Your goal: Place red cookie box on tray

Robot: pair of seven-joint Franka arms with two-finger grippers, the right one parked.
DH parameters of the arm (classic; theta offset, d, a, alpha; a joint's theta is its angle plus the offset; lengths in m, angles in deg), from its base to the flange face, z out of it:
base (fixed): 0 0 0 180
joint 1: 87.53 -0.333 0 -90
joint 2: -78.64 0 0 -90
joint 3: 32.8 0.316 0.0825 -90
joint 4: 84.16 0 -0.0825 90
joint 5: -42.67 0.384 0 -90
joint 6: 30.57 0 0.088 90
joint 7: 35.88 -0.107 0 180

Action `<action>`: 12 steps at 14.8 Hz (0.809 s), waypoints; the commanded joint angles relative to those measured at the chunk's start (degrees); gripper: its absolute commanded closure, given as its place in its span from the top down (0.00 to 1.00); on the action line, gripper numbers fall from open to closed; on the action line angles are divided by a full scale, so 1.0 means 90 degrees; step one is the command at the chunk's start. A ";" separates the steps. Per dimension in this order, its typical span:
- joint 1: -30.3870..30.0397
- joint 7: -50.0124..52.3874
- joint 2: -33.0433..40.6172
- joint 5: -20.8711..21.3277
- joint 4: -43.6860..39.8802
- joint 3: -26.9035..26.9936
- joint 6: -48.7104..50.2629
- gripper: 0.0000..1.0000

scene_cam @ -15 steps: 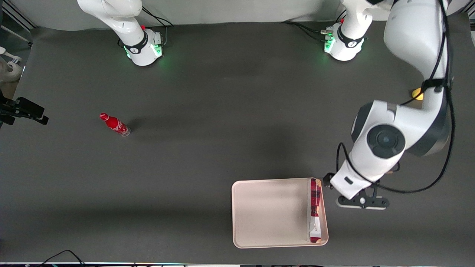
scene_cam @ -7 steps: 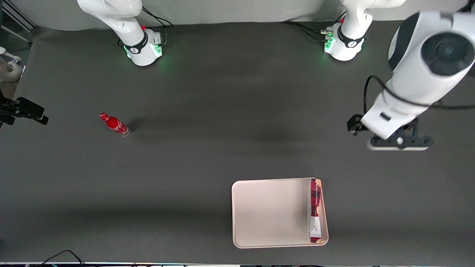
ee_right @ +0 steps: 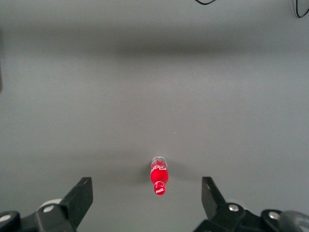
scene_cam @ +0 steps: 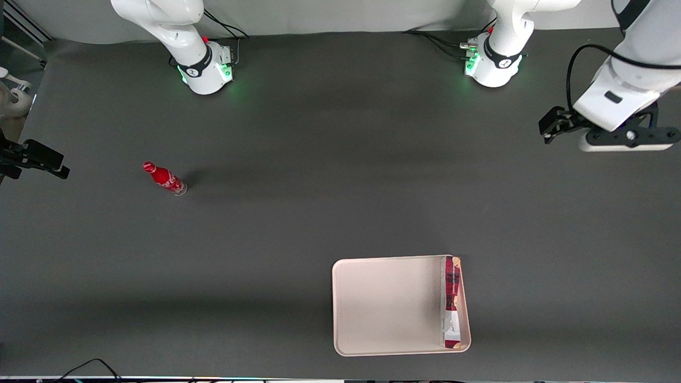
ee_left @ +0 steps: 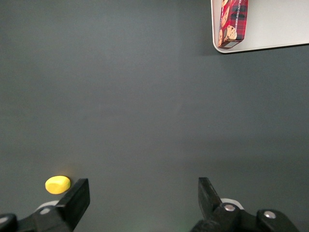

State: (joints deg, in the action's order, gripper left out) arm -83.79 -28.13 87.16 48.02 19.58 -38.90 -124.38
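The red cookie box [scene_cam: 452,298] lies inside the cream-pink tray [scene_cam: 388,306], pressed along the rim nearest the working arm's end of the table. The wrist view shows one end of the box [ee_left: 233,21] in a corner of the tray [ee_left: 275,24]. My left gripper [scene_cam: 628,139] hangs well above the table, farther from the front camera than the tray and far toward the working arm's end. It stands open [ee_left: 143,188] with nothing between the fingers and only bare table under it.
A small yellow object [ee_left: 57,184] lies on the table beside one of my fingers. A small red soda bottle [scene_cam: 164,178] lies toward the parked arm's end of the table. Dark grey matting covers the table.
My left gripper has drawn away from beside the tray, rising and moving farther from the front camera toward the working arm's end. The box stays in the tray.
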 commanded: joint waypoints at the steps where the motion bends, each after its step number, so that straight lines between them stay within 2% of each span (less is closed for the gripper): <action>1: -0.0444 -0.0548 0.0303 -0.0242 0.0241 -0.0055 0.0062 1.00; 3: -0.0446 -0.0501 0.0177 -0.0301 -0.0206 -0.0055 0.0101 1.00; 6: -0.0455 -0.0481 -0.0300 -0.0682 -0.1017 0.0024 0.0363 1.00; 9: -0.0455 -0.0462 -0.0838 -0.0663 -0.1467 0.0033 0.0296 1.00; 12: -0.0446 -0.0462 -0.1005 -0.0566 -0.1566 0.0053 0.0267 1.00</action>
State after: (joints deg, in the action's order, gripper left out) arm -87.75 -31.74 81.17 42.99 9.10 -38.70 -123.34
